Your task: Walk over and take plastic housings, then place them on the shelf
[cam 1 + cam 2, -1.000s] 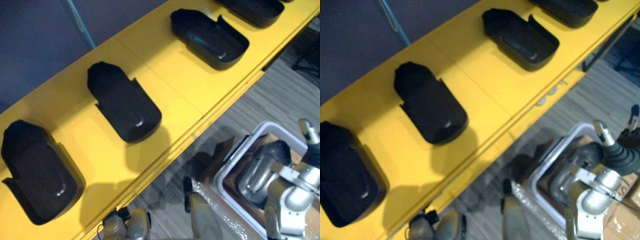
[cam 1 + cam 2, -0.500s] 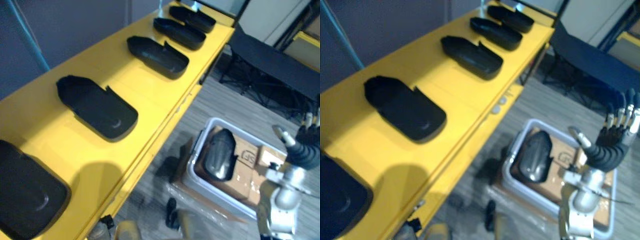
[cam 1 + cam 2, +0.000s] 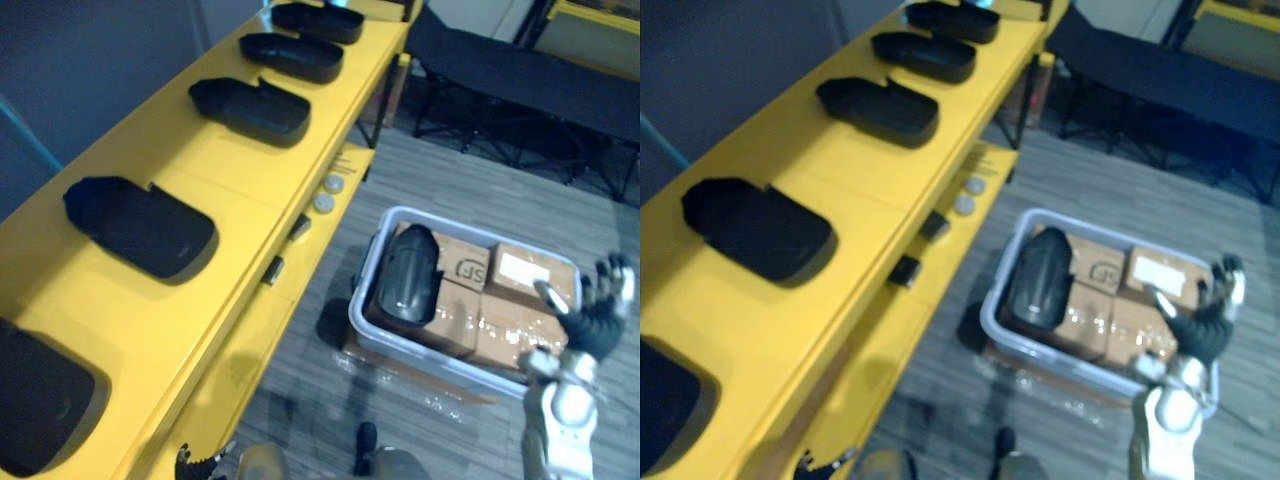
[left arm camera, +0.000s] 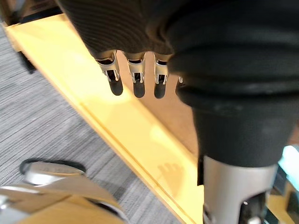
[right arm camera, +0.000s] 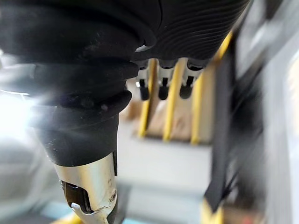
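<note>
Hangs left hand (image 4: 135, 75) with straight, empty fingers just beside the yellow shelf (image 3: 250, 190) edge. Holds right hand (image 3: 592, 318) up, fingers spread, gripping nothing. Just left of that hand, a white bin (image 3: 440, 362) of cardboard boxes (image 3: 505, 325), one black plastic housing (image 3: 407, 275) lying at its end away from the hand. Farther left, well apart, a row of housings (image 3: 250, 108) along the shelf.

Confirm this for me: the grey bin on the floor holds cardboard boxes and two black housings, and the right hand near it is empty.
Not quite: the bin holds one black housing, not two, lying on the cardboard boxes, as the left eye view shows. The right hand near it is indeed open and empty.
</note>
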Controlling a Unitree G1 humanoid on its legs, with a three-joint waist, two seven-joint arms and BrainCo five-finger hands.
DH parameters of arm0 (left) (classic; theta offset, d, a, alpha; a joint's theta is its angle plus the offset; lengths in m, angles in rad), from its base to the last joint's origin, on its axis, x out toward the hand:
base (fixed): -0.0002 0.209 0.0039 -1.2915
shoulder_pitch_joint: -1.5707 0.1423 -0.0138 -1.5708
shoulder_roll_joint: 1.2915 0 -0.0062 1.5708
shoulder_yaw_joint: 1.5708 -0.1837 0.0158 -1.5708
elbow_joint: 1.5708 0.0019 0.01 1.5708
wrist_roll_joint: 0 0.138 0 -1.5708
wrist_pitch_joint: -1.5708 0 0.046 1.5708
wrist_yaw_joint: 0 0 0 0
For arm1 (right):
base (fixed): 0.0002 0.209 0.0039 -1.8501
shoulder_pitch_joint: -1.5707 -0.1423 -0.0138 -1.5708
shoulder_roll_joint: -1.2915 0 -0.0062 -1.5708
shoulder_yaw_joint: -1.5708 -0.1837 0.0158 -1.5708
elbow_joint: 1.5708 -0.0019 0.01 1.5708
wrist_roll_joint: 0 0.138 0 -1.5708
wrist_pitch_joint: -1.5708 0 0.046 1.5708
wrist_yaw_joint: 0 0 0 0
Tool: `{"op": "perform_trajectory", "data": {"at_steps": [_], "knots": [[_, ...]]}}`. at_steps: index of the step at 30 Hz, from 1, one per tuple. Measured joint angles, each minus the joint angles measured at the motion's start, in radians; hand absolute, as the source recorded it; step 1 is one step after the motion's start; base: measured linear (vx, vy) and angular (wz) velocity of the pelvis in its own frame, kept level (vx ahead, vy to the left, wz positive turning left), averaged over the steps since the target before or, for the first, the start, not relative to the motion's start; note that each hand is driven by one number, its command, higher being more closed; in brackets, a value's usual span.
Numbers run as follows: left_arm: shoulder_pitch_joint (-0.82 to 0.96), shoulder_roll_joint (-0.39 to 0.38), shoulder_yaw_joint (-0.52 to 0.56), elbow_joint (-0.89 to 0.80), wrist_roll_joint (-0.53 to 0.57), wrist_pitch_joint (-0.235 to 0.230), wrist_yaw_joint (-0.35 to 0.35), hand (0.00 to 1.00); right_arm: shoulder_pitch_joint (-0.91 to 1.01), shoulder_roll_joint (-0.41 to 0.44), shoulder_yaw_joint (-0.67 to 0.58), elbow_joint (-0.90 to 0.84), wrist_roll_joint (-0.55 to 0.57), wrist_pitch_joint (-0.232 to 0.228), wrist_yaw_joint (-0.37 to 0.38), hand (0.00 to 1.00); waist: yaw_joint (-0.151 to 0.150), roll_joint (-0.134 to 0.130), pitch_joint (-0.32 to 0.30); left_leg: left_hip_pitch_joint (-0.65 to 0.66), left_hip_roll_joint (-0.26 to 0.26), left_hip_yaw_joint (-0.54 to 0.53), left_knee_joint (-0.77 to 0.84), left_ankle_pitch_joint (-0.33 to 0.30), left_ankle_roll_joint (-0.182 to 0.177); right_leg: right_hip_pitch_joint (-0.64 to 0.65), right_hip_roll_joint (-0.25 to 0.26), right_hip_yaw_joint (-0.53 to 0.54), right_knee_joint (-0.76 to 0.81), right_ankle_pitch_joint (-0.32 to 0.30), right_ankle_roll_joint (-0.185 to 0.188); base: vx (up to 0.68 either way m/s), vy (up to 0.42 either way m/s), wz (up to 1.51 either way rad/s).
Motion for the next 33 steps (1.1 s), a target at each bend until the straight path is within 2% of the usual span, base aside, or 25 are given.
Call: {"op": "perform_trajectory", "data": {"at_steps": [3,4,7,9,12,15,17,21,25,31,33], "knots": [[-0.007,0.002,-0.022,-0.046,-0.003,-0.014,-0.003,0.00,0.075,0.061,0.008,0.087,0.047,-0.064,0.012,0.00,-0.013,0.001,-0.001,0.017,-0.001,0.020,-0.030,0.008,-0.009,-0.001,0.001,0.014,-0.021,0.023,-0.001,-0.05,0.028,-0.21],[-0.017,0.003,-0.050,-0.061,-0.004,-0.015,-0.007,0.00,0.084,0.086,0.014,0.134,0.070,-0.105,0.024,0.00,-0.015,0.005,-0.004,0.032,-0.004,0.027,-0.060,0.009,-0.010,-0.001,0.001,0.017,-0.028,0.033,0.001,-0.07,0.041,-0.10],[-0.042,0.001,-0.097,-0.070,-0.003,-0.015,-0.024,0.00,0.082,0.113,0.036,0.160,0.078,-0.145,0.022,0.00,-0.013,0.009,-0.012,0.035,-0.015,0.026,-0.103,0.012,-0.015,-0.004,-0.005,0.013,-0.054,0.052,0.002,-0.08,0.050,0.05],[-0.043,0.007,-0.132,-0.077,-0.001,-0.013,-0.042,0.00,0.065,0.129,0.069,0.159,0.082,-0.164,0.012,0.00,-0.008,-0.002,-0.019,0.034,-0.029,0.028,-0.131,0.023,-0.016,-0.003,-0.013,0.012,-0.085,0.079,0.004,-0.09,0.034,0.01],[-0.044,0.027,-0.178,-0.067,0.019,-0.011,-0.061,0.00,0.049,0.138,0.092,0.177,0.081,-0.164,-0.055,0.00,0.004,-0.008,-0.026,0.051,-0.032,0.042,-0.149,0.027,-0.016,0.001,-0.014,0.016,-0.086,0.086,0.010,-0.06,0.009,-0.05],[-0.062,0.054,-0.225,-0.037,0.104,-0.011,-0.093,0.00,0.047,0.137,0.092,0.213,0.078,-0.156,-0.127,0.00,0.003,-0.007,-0.032,0.066,-0.031,0.053,-0.161,0.030,-0.020,0.001,-0.011,0.030,-0.085,0.090,0.009,-0.02,-0.005,-0.13],[-0.101,0.079,-0.324,-0.036,0.145,-0.013,-0.142,0.00,0.049,0.137,0.073,0.256,0.060,-0.138,-0.173,0.00,-0.022,-0.007,-0.032,0.071,-0.031,0.070,-0.161,0.030,-0.020,-0.002,-0.009,0.043,-0.085,0.095,0.008,-0.01,0.004,-0.17],[-0.212,0.097,-0.487,-0.081,0.154,-0.006,-0.231,0.00,0.053,0.137,0.021,0.313,0.071,-0.133,-0.167,0.00,-0.056,-0.005,-0.031,0.092,-0.036,0.103,-0.164,0.030,-0.020,-0.006,-0.011,0.079,-0.085,0.101,0.013,-0.03,0.013,-0.28],[-0.309,0.095,-0.568,-0.132,0.103,0.042,-0.245,0.00,0.055,0.138,0.015,0.321,0.081,-0.133,-0.153,0.00,-0.097,-0.003,-0.030,0.088,-0.040,0.110,-0.166,0.030,-0.020,-0.023,-0.012,0.097,-0.085,0.108,0.013,-0.07,-0.001,-0.14],[-0.300,0.097,-0.581,-0.135,0.067,0.115,-0.245,0.00,0.043,0.140,0.016,0.348,0.080,-0.134,-0.149,0.00,-0.101,0.003,-0.026,0.084,-0.040,0.110,-0.168,0.030,-0.020,-0.029,-0.010,0.100,-0.085,0.110,0.011,-0.06,-0.022,-0.01],[-0.293,0.111,-0.589,-0.119,0.067,0.120,-0.244,0.00,0.036,0.140,0.016,0.352,0.077,-0.135,-0.146,0.00,-0.099,0.005,-0.026,0.087,-0.041,0.110,-0.170,0.030,-0.020,-0.027,-0.011,0.101,-0.085,0.113,0.011,-0.05,-0.013,0.00]]}}
